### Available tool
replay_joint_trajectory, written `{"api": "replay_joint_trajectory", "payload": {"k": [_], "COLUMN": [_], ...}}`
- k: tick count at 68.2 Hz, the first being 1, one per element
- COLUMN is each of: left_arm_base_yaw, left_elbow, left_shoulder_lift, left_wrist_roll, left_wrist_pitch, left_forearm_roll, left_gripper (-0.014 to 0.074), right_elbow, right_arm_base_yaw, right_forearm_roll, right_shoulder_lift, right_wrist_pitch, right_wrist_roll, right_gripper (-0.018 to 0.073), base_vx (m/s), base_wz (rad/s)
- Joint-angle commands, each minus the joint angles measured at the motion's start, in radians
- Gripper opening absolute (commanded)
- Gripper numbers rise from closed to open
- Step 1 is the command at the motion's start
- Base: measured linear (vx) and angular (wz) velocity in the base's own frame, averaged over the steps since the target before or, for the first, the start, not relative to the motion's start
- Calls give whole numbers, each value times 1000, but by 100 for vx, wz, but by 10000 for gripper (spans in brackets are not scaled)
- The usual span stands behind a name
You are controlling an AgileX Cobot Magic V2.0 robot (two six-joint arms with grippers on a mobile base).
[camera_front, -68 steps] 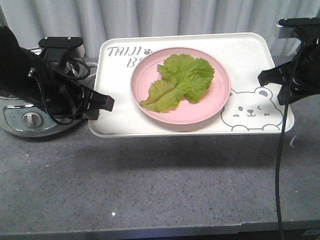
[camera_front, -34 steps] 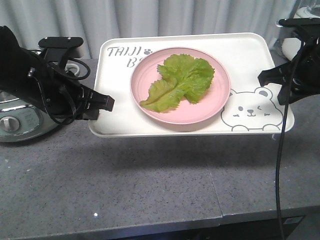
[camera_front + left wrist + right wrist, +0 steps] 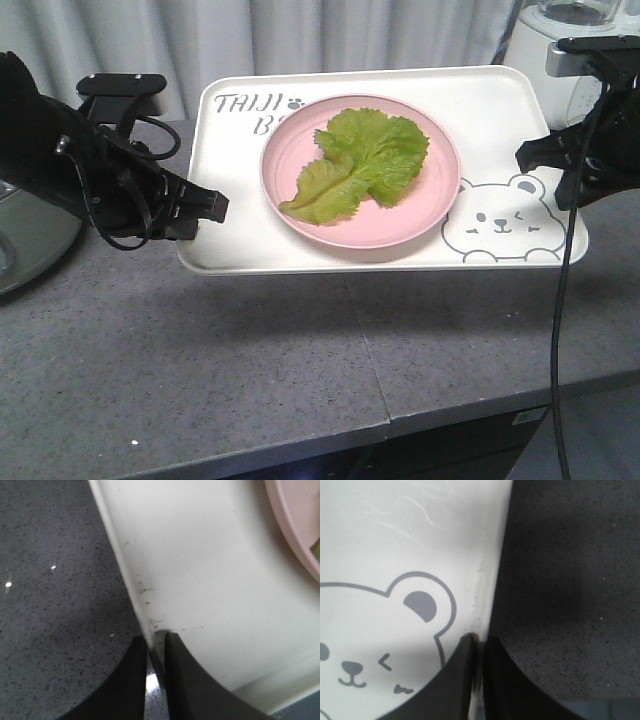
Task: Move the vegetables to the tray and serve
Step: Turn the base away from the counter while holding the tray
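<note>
Held tray (image 3: 500, 110) in upper middle of frame, clear of grey worktop (image 3: 250, 370). Clamped left rim in left gripper (image 3: 205, 205); clamped right rim beside bear drawing (image 3: 500, 225) in right gripper (image 3: 530, 155). Carried vegetables (image 3: 365, 160) on pink plate (image 3: 300, 215) at tray centre. Covered part of lettering (image 3: 240, 103) with plate.

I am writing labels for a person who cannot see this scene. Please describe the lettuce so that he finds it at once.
Find the cream tray held over the grey counter by the left gripper and right gripper. A round pink plate sits in its middle, and the lettuce lies on that plate. It is the only green, ruffled thing there.
</note>
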Motion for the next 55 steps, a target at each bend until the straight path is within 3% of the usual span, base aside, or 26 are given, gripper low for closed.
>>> {"api": "replay_joint_trajectory", "payload": {"k": [1,55], "left_arm_base_yaw": [-14,-14], "left_elbow": [-30,-30], "left_shoulder_lift": [-46,-46], "left_wrist_roll": [44,44], "left_wrist_pitch": [-57,-57], "left_forearm_roll": [-45,-46], "left_gripper": [-6,-6], "right_elbow": [-30,-30], "right_arm_base_yaw": [7,7], "right_forearm_roll": [29,29], "right_shoulder_lift": [-51,-51], "right_wrist_pitch": [-5,-5], "right_wrist_roll": [-29,-29], "right_gripper": [-6,-6], "base_vx": [0,-1], "base_wz": [-28,-33]}}
